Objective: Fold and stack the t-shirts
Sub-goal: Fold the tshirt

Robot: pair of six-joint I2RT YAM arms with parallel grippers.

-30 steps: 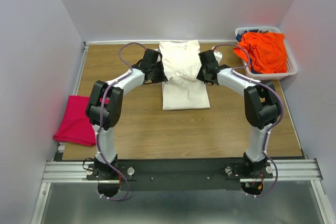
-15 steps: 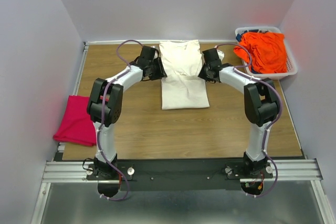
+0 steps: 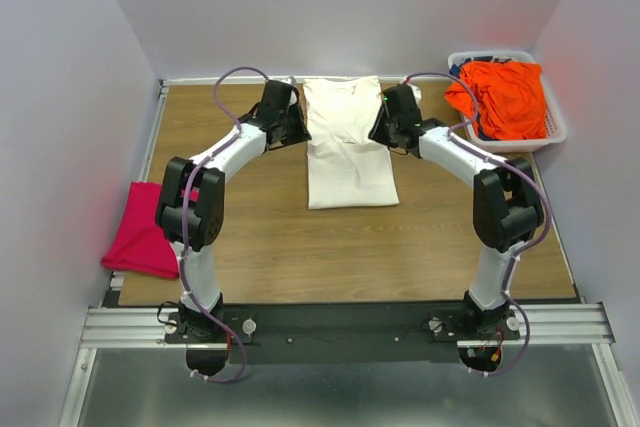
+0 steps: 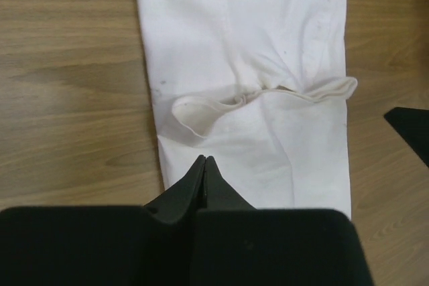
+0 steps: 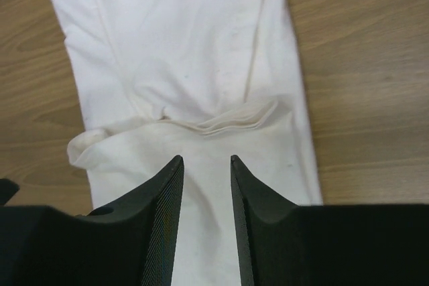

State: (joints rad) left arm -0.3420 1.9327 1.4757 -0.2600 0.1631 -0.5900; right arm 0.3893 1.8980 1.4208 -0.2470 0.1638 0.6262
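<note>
The cream-white t-shirt (image 3: 347, 147) lies as a long folded strip at the far middle of the worktop (image 3: 300, 242), its far edge close to the back wall. The two arms flank it at mid-length.

The left wrist view shows the left tool (image 4: 203, 163) with its fingers pressed together and nothing between them, the tips over the shirt's edge just short of a raised ridge of bunched cloth (image 4: 258, 95) that crosses the strip. Whether the tips touch the cloth cannot be told. The right wrist view shows the right tool (image 5: 204, 162) spread, with white cloth visible in the gap.

Only the top view takes in the rest. The magenta-pink t-shirt (image 3: 148, 232) lies folded at the worktop's left edge, partly over it. The orange t-shirt (image 3: 505, 97) is heaped in the white basket (image 3: 555, 134) at the far right corner. Wood shows on both sides of the cream strip and across the near half of the worktop.
</note>
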